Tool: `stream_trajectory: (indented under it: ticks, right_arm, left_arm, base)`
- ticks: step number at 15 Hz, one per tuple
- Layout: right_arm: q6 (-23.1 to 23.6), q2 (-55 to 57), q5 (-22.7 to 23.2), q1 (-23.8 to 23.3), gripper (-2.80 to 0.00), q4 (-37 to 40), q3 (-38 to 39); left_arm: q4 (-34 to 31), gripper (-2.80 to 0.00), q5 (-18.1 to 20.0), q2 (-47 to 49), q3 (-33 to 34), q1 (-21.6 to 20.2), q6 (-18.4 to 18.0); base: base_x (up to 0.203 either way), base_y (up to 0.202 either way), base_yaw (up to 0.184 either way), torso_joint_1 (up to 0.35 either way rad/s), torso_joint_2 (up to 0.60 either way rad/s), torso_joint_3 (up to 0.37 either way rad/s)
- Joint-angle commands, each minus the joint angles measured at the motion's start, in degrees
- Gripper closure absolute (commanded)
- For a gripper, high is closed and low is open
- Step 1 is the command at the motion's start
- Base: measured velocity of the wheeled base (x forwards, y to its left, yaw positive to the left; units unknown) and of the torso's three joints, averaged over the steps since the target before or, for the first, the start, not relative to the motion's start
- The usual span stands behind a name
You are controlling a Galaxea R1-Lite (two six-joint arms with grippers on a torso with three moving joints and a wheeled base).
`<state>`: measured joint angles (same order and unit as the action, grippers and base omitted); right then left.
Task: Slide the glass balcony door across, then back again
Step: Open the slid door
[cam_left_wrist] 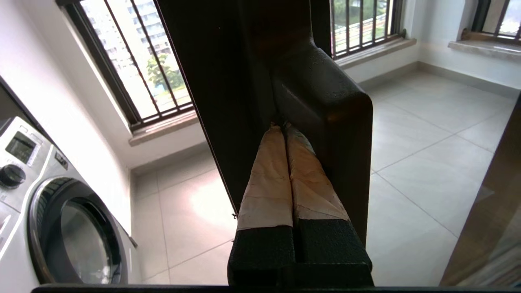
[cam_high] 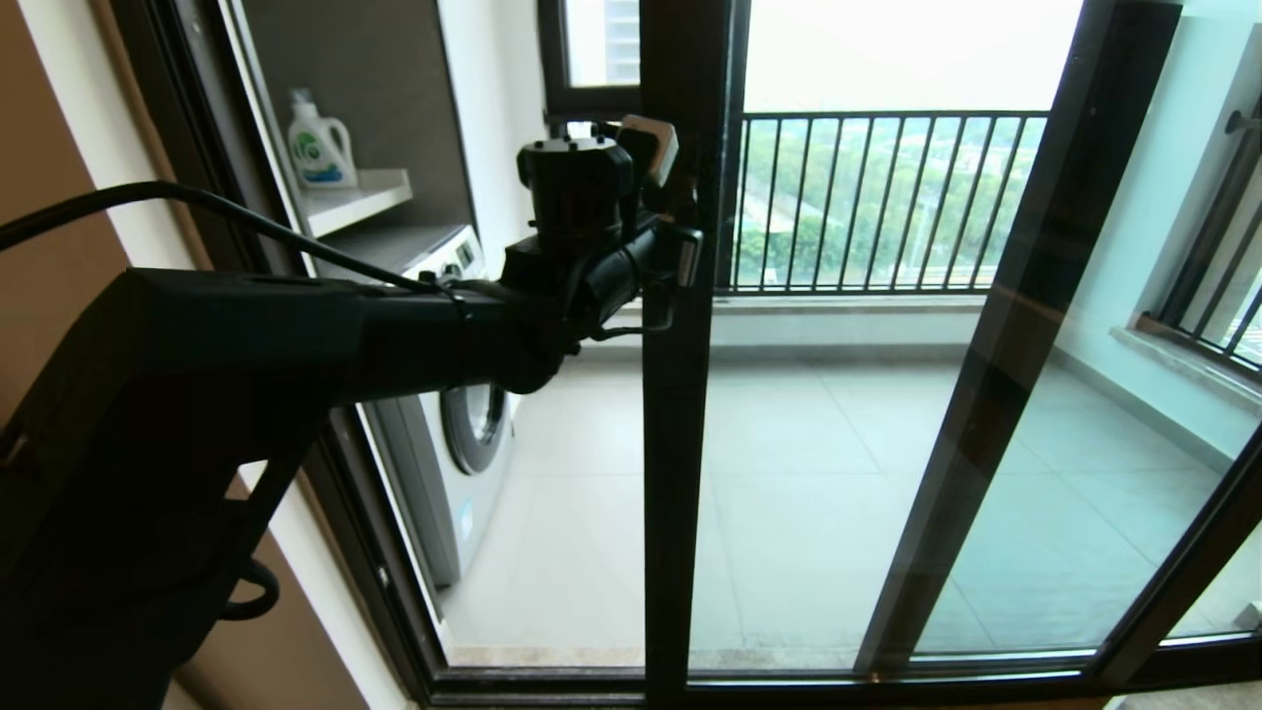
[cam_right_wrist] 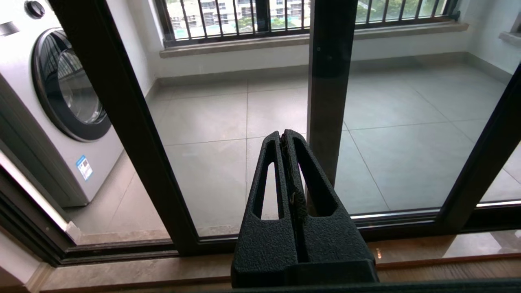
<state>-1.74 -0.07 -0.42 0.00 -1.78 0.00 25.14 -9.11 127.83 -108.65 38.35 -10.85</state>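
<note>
The glass balcony door shows as a dark upright down the middle of the head view, with tinted glass to its right. My left gripper is raised against that upright. In the left wrist view its taped fingers are pressed together, and the left gripper has its tips tucked between the upright and the dark latch handle. Nothing is held between them. My right gripper hangs low before the door's bottom track, shut and empty; it is outside the head view.
A washing machine stands on the balcony at the left, under a shelf with a detergent bottle. The outer door frame is on the left. A second glass panel's upright leans across the right. A railing closes the balcony.
</note>
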Motion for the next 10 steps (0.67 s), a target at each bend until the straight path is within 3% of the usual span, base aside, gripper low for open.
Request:
stream_trajectory:
  ticks: [1, 4, 10]
  right_arm:
    - [-0.02, -0.01, -0.02, 0.0, 0.0, -0.06, 0.7]
    - [-0.02, -0.01, -0.02, 0.0, 0.0, -0.06, 0.7]
    - [-0.02, 0.07, -0.02, 0.0, 0.0, -0.06, 0.7]
  left_arm:
    - [0.35, 0.0, -0.2, 0.31, -0.24, 0.67, -0.05]
    - [0.35, 0.0, -0.3, 0.13, -0.15, 0.5, -0.05]
    - [0.63, 0.0, -4.91, -4.43, 3.33, -2.91, -0.05]
  base:
    - [0.0, 0.0, 0.0, 0.0, 0.0, 0.0]
    - [0.0, 0.0, 0.0, 0.0, 0.0, 0.0]
    - [0.0, 0.0, 0.0, 0.0, 0.0, 0.0]
